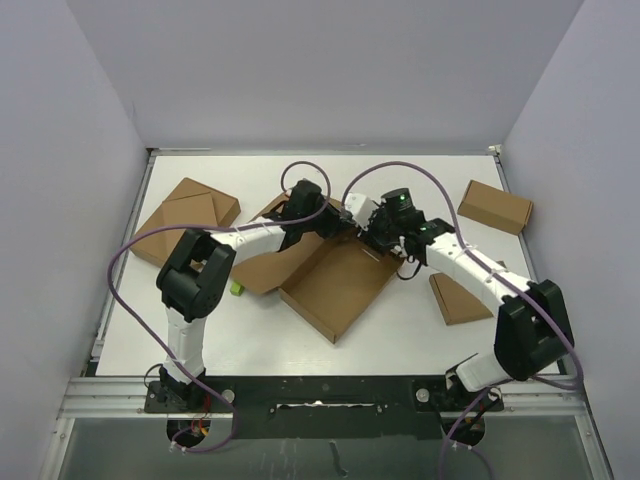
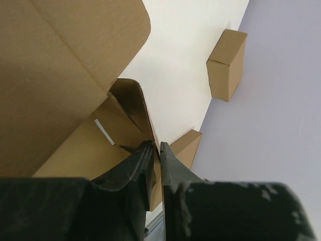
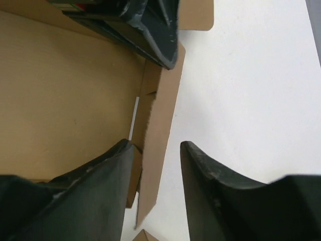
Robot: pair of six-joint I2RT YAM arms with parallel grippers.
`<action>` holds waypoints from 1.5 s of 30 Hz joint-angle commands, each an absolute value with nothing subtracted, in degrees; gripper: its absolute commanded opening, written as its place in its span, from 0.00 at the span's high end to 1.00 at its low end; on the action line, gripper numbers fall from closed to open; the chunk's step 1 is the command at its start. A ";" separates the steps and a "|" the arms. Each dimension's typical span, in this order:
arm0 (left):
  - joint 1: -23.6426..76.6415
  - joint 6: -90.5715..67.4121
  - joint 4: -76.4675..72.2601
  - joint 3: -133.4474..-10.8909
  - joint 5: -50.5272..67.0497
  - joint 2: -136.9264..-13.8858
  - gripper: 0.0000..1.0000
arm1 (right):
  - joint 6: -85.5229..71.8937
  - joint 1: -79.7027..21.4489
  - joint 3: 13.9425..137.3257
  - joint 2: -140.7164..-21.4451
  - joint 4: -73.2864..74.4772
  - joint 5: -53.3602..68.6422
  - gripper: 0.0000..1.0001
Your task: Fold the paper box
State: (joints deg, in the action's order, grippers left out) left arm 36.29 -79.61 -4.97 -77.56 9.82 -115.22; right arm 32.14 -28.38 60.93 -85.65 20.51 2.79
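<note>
Pinching a side wall of the paper box [image 1: 340, 285], left gripper [image 2: 157, 146] clamped, right gripper [image 3: 156, 146] parted astride that wall

I can't read any txt, labels, brands or nos. in any cam view; paper box [image 1: 338, 285] is plain brown cardboard w/ no legible print.

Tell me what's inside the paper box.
Only bare cardboard floor shows inside the paper box, plus one right gripper finger. From above, that and the left gripper cover its far edge.
</note>
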 commanded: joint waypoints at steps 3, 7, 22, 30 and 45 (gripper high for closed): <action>35.88 -79.90 -10.83 -75.18 11.58 -114.58 0.91 | 23.78 -17.58 63.56 -76.75 22.16 26.87 0.44; 35.51 -79.40 -11.97 -73.84 12.65 -113.91 0.91 | 14.41 -9.87 63.95 -78.96 20.96 35.08 0.40; 34.77 -78.25 -14.83 -68.23 13.71 -111.74 0.91 | 6.27 -2.09 70.10 -100.35 26.23 51.81 0.22; 34.75 -77.87 -14.69 -67.32 13.59 -111.39 0.91 | 8.77 -7.11 71.50 -102.46 27.71 45.26 0.28; 34.54 -75.58 -12.65 -66.29 12.94 -107.96 0.78 | 14.68 -13.05 72.16 -104.54 29.18 32.24 0.53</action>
